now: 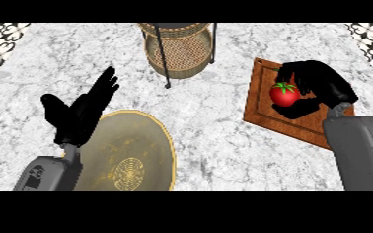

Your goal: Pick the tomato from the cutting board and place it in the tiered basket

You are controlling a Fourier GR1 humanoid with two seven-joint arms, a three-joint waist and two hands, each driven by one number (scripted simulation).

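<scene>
Closing my right hand point(315, 86) round the small red tomato with the green stalk point(284, 95) was as far as I had got. Fingers curled over it from the far side, thumb under it on the near side, so the grip looked made. The tomato sat over the brown wooden cutting board point(264, 109) at the right of the counter; I could not tell whether it was lifted or touching the wood. I'd call the pick roughly half done: grasp on, lift not confirmed.

Nothing of the placing had begun. The woven wicker tiered basket on its dark metal frame point(178, 49) stood at the far middle of the counter, well apart from the board and to its left. Its lower tray showed nothing inside as far as I could see; the upper tier was cut off at the far edge, so its contents were unknown.

Left to do, by my estimate: raise the tomato off the board, carry it left and away from me, get past the frame's thin uprights, set it in a tray, let go.

My left hand point(82, 109) was open, fingers straight and pointing up, resting at the near left just beside the round gold-rimmed plate point(138, 150). It held nothing and had no part in the step. The grey-white marble counter point(211, 123) between board and basket carried nothing I could see.
</scene>
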